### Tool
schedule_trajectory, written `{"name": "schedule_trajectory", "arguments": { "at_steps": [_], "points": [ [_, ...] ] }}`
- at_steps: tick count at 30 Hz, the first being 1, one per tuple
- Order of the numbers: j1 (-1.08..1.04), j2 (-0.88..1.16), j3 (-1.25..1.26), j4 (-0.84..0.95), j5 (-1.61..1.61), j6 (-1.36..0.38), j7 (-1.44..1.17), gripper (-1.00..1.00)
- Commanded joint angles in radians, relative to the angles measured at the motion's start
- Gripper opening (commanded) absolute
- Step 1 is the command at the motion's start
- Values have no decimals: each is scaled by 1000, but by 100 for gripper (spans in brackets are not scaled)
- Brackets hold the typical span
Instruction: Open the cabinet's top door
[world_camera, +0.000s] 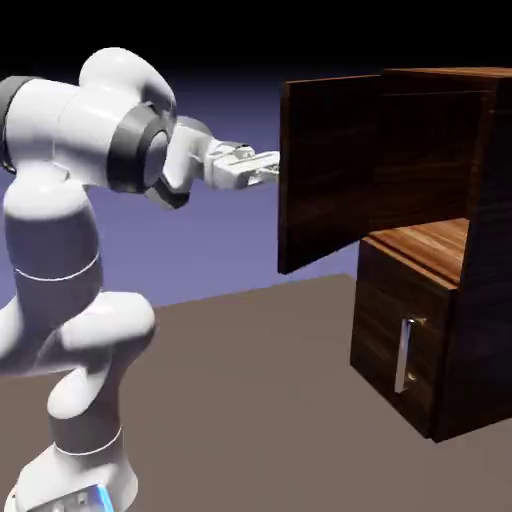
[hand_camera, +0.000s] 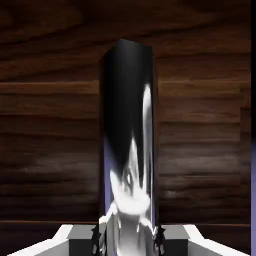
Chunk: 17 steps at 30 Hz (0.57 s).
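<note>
One shiny silver metal bar handle (hand_camera: 127, 150) sits pinched in our grey-tipped white pincer (hand_camera: 127, 242), its long axis running away between the fingertips; the dark walnut-grain top door (world_camera: 325, 175) stands swung out from the cabinet (world_camera: 485, 260), its landmark, above the lower drawer-like panel (world_camera: 385, 320).

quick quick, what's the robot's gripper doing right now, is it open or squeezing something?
Gripper: closed on the shiny handle of the top door, one fingertip on each side.

Brown table (world_camera: 250, 400): cabinet (world_camera: 475, 310), robot base (world_camera: 75, 478) on it.
</note>
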Motion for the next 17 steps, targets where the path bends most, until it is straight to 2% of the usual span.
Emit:
{"name": "schedule_trajectory", "arguments": {
  "at_steps": [1, 7, 11, 16, 17],
  "points": [
    [6, 36, -5, 30, 31, -11, 8, -100],
    [12, 254, -30, 219, 201, -58, 24, -100],
    [133, 320, -163, 281, 248, -74, 21, -100],
    [96, 478, -174, 415, 354, -87, -8, -100],
    [96, 478, -174, 415, 354, -87, -8, 100]
  ]
}}
